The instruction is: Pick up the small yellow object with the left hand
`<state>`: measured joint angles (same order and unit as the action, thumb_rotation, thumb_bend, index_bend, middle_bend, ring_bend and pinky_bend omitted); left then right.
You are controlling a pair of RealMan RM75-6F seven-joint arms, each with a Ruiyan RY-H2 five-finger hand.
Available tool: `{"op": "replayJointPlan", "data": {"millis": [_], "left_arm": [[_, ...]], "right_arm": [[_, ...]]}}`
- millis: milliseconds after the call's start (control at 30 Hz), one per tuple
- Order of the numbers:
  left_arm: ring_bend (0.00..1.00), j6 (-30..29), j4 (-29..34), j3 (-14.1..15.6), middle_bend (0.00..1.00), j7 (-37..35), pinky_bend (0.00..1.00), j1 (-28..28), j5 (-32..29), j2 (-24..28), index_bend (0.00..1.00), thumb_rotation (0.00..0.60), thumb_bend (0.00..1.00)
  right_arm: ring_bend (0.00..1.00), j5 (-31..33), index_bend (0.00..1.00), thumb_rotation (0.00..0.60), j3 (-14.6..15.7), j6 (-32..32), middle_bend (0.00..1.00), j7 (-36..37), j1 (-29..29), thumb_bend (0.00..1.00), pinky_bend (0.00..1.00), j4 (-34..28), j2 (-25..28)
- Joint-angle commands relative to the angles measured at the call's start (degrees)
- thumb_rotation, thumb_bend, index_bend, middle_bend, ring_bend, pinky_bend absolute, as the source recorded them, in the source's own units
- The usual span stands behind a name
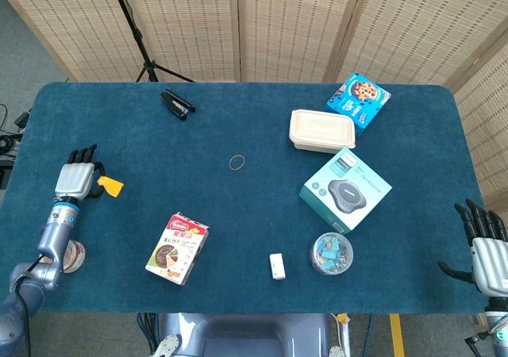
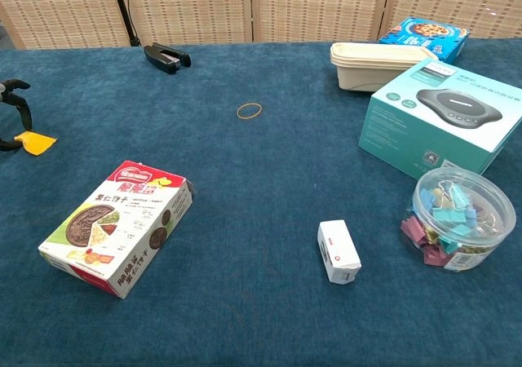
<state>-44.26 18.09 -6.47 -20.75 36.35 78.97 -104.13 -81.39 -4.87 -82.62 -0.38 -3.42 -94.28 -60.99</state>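
Observation:
The small yellow object (image 1: 110, 186) lies flat on the blue table near its left edge, and the chest view shows the yellow object (image 2: 37, 143) at the far left. My left hand (image 1: 76, 178) sits just left of it, low over the cloth. One finger (image 2: 22, 110) curls down over the object's left corner, with the thumb at that same corner. The object still lies on the table, and I cannot see a firm pinch. My right hand (image 1: 485, 250) hangs off the table's right front corner, fingers spread and holding nothing.
A snack box (image 1: 178, 247) lies right of and nearer than the yellow object. A round tin (image 1: 71, 255) sits under my left forearm. Further off are a black stapler (image 1: 177, 104), a rubber band (image 1: 237, 163), a small white box (image 1: 277, 265), a clip tub (image 1: 332, 253) and boxes at the right.

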Motion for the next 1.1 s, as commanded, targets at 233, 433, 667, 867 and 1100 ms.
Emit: {"op": "replayJointPlan", "data": {"millis": [233,433,667,867,1100], "left_arm": [[0.00,0.3,0.5,0.1,0.00,0.9,0.00,0.2,0.1,0.1,0.49,0.600,0.42],[0.00,0.5,0.8,0.1,0.00,1.4,0.00,0.3,0.1,0.1,0.50,0.600,0.47],[0.00,0.8,0.9,0.0,0.00,1.6,0.00,0.3,-0.1,0.0,0.54,0.600,0.47],[0.00,1.1,0.8,-0.1,0.00,1.7,0.00,0.2,-0.3,-0.1,0.61,0.600,0.48],[0.00,1.3,0.5,-0.2,0.00,1.9,0.00,0.3,-0.4,-0.2,0.65,0.600,0.50]], "right_arm": [[0.00,0.0,0.00,0.600,0.0,-0.1,0.00,0.2,0.1,0.00,0.00,0.0,0.2],[0.00,0.1,0.00,0.600,0.0,0.0,0.00,0.2,0.0,0.00,0.00,0.0,0.2],[0.00,0.2,0.00,0.600,0.0,0.0,0.00,0.3,0.0,0.00,0.00,0.0,0.2],[0.00,0.2,0.00,0.600,0.0,0.0,0.00,0.4,0.0,0.00,0.00,-0.1,0.3],[0.00,0.2,0.00,0.600,0.0,0.1,0.00,0.5,0.0,0.00,0.00,-0.1,0.2]]}}
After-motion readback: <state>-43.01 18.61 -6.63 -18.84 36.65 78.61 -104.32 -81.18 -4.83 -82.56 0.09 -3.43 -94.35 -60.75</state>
